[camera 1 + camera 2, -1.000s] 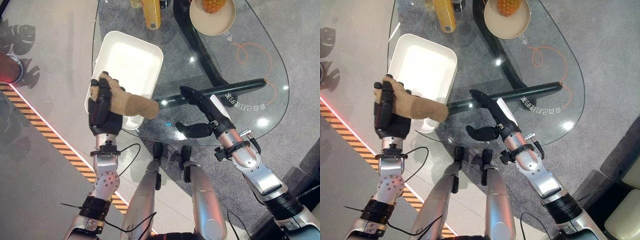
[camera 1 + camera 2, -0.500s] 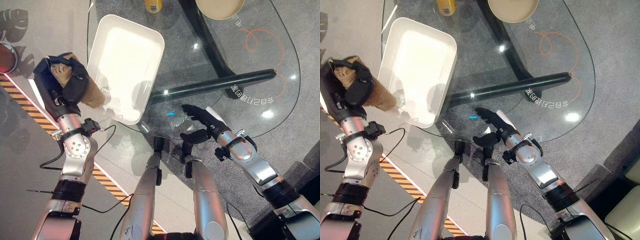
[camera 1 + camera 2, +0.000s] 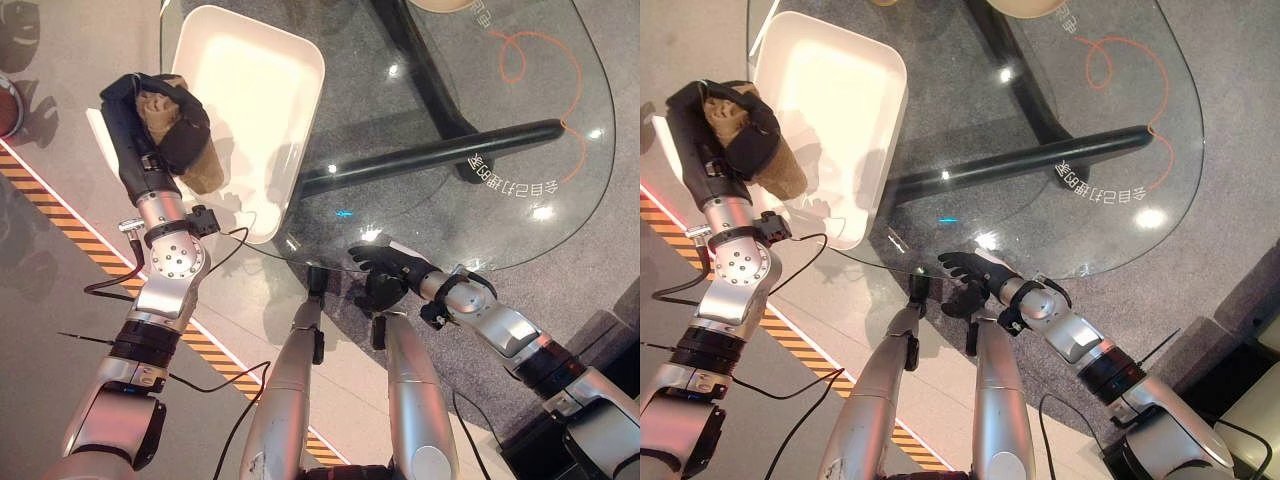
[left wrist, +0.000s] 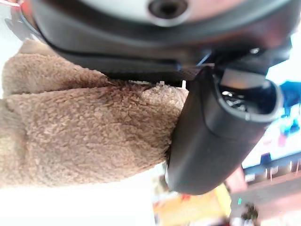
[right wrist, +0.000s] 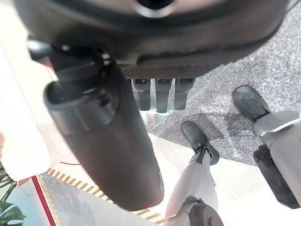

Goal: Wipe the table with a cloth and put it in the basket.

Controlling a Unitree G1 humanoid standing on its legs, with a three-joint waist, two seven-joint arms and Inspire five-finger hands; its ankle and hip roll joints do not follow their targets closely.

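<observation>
My left hand [image 3: 170, 135] is shut on a brown fuzzy cloth [image 3: 200, 170], held up just off the left side of the white basket [image 3: 255, 105]. The bunched cloth [image 4: 84, 136] is pinned under the thumb [image 4: 211, 136] in the left wrist view, and its loose end hangs by the basket's [image 3: 835, 120] left rim. The basket stands on the left part of the glass table [image 3: 450, 210] with nothing in it. At the table's near edge my right hand [image 3: 392, 270] hovers open and holds nothing; its fingers [image 5: 160, 96] point over the glass rim.
A dark table leg bar [image 3: 430, 155] runs under the glass. An orange looping line is printed at the far right of the table. Yellow-black floor tape [image 3: 60, 235] runs along the left of the table.
My left hand has carried the cloth from over the basket's near corner out to its left side and turned over. My right hand drew back to the table's near edge. The camera shifted too.
</observation>
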